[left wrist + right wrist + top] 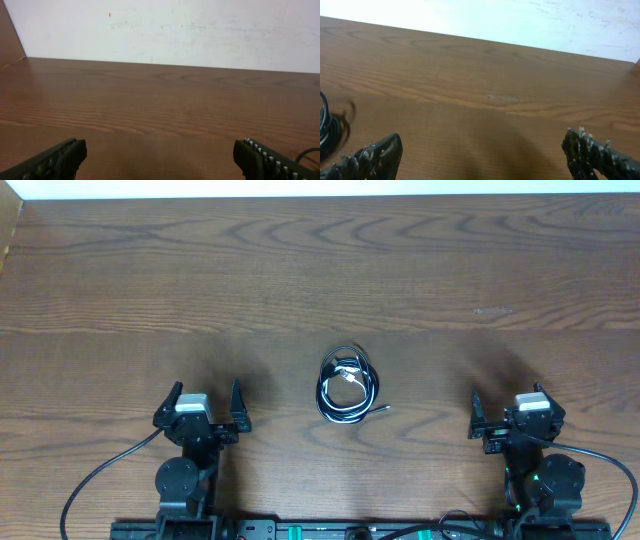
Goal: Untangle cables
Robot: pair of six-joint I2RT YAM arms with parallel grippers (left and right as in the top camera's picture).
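- Nearest me, both arms sit at the near edge of the desk. The left claw has its fingers spread wide apart with nothing between them. The right claw is likewise wide apart and empty.
- The arms' own thick black leads trail off by the bases, well apart from the work. I'd leave them out of it.
- Between the two claws and a little farther out lie the cables. They form one small bundle of black loops with a white cord tucked inside and a plug end poking out at the lower right. Neither claw touches it. From the right wrist I catch only the bundle's edge at the far left.
- The step in hand, as I judge it, is the first reach. I'd bring one claw in low to pin the black loops and send the other for the free plug end, since a loose end should draw out more cleanly than a mid-loop.
- I'd pull slowly and sideways, or the coils may cinch tighter.
- How the cords cross inside the bundle is too small to tell, so I'd expect to re-grasp.
- Nothing stands in the way. Around the bundle I see only wood grain, with a pale scuff farther out on the right.
- Farthest off, a white wall rises behind the desk's far edge.
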